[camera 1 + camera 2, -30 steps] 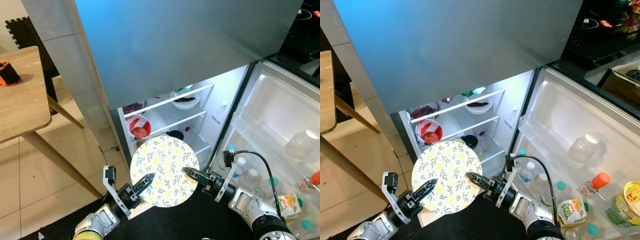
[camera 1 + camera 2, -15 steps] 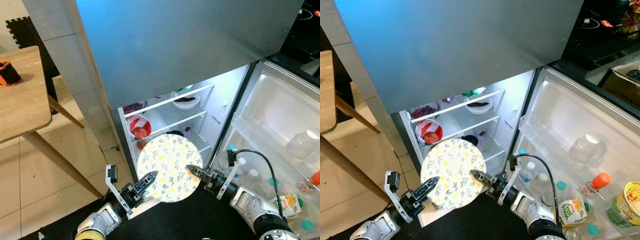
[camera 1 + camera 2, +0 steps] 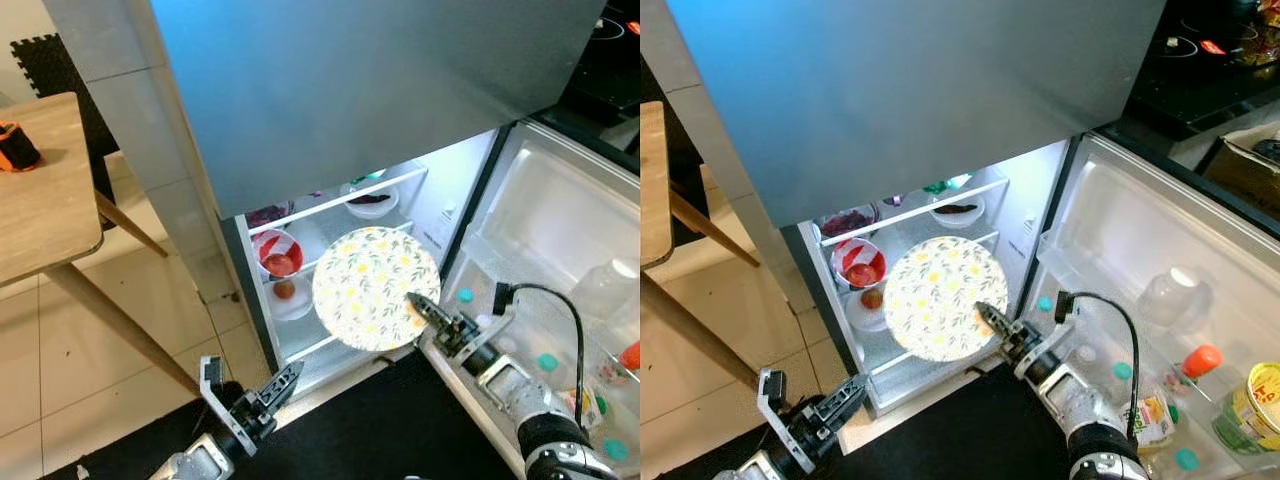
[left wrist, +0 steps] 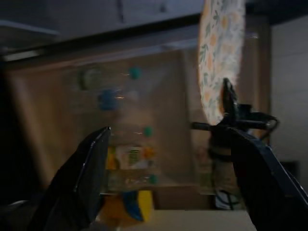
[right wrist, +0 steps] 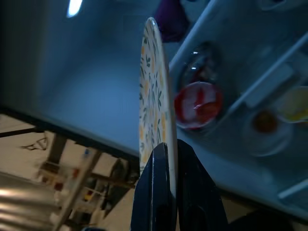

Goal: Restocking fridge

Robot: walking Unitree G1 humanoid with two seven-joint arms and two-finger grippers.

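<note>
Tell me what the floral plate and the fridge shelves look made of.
The plate, pinched at its rim by the right gripper, looks like thin glazed ceramic or melamine: rigid, printed pattern, slim edge. The fridge shelves look like clear glass or plastic with white trim; I can't tell which.

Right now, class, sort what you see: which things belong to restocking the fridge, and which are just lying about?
Belongs to the job:
- floral plate, pinched by the right end effector
- open fridge
- left end effector, low and open

Just lying about:
- wooden table
- orange-and-black object on it
</note>
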